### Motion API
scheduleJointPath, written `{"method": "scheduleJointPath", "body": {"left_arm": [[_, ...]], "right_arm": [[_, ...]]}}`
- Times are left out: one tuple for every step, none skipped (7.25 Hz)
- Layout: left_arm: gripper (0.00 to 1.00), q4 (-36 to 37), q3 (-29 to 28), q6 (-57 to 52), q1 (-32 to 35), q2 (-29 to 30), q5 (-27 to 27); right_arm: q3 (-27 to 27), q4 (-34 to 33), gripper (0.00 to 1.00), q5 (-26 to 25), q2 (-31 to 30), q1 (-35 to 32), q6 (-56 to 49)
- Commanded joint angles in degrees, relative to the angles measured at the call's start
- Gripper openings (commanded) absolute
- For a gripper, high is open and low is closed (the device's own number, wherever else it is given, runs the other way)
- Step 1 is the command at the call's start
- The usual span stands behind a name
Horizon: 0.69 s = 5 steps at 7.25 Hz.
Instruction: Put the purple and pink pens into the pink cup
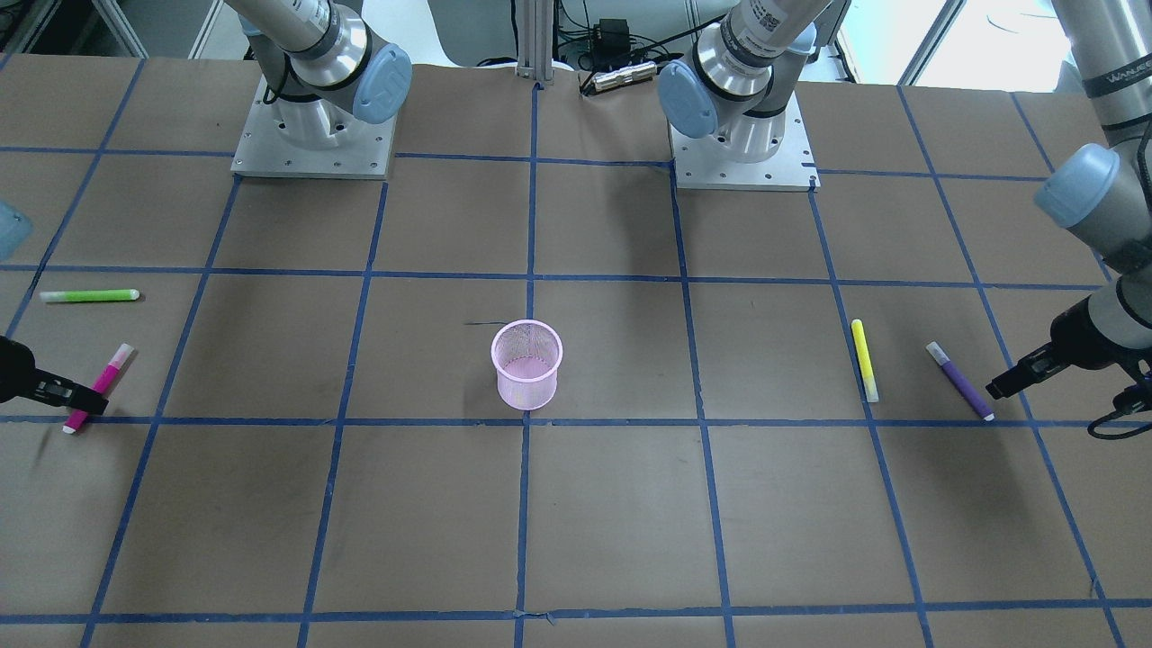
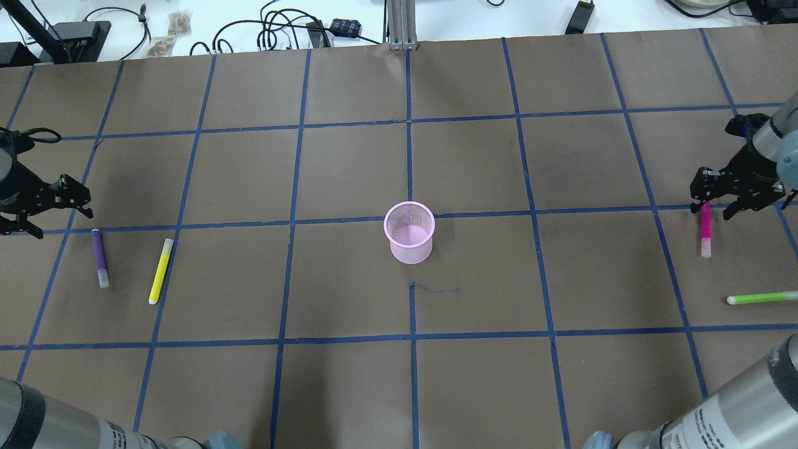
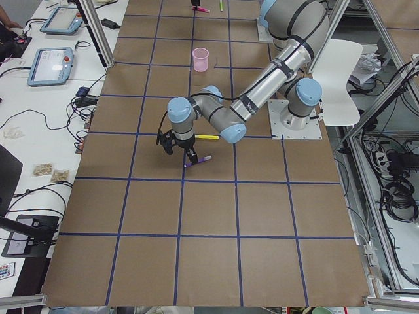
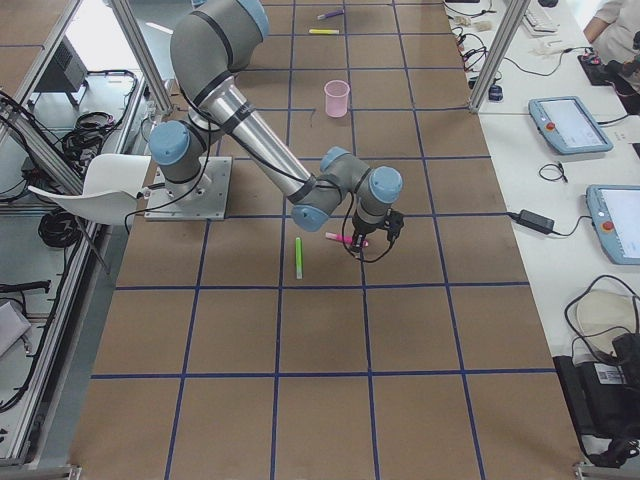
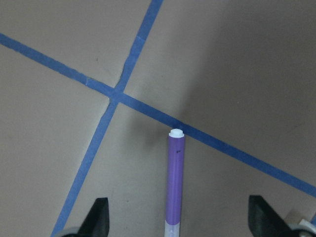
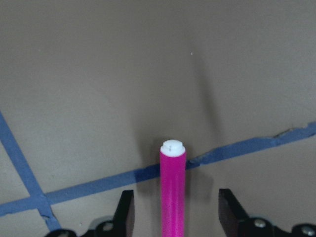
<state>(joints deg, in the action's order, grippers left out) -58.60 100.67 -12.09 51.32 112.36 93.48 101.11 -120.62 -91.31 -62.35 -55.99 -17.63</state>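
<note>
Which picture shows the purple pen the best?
The left wrist view: the purple pen lies close and sharp in the middle, only its lower end cut off. Overhead and front views show it whole but small; the side views, tiny.

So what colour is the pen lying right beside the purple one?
Yellow: the slim yellow pen lies beside the purple pen, clearest in the overhead view.

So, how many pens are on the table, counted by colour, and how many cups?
purple pen: 1
pink pen: 1
yellow pen: 1
green pen: 1
pink cup: 1
Total: 5 things (4 pens, 1 cup)
</note>
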Motion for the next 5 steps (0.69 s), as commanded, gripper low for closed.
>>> {"method": "scheduleJointPath", "body": {"left_arm": [[1.00, 1.8, 0.1, 0.0, -0.2, 2.5, 0.0], [1.00, 3.3, 0.1, -0.1, -0.2, 3.6, 0.0], [1.00, 4.3, 0.0, 0.0, -0.2, 4.8, 0.0], [1.00, 5.3, 0.0, 0.4, -0.2, 5.7, -0.1], [1.00, 5.9, -0.1, 0.7, -0.2, 6.6, -0.1]], "right_arm": [[0.0, -0.1, 0.26, 0.0, 0.2, 0.0, -0.5], [-0.3, -0.1, 0.20, -0.1, 0.3, 0.0, -0.6], [-0.4, 0.6, 0.02, -0.2, 0.3, 0.0, -0.1], [-0.5, 0.8, 0.00, -0.4, -0.3, -0.1, 0.0], [-0.9, 0.9, 0.00, -0.7, -0.6, -0.3, 0.0]]}}
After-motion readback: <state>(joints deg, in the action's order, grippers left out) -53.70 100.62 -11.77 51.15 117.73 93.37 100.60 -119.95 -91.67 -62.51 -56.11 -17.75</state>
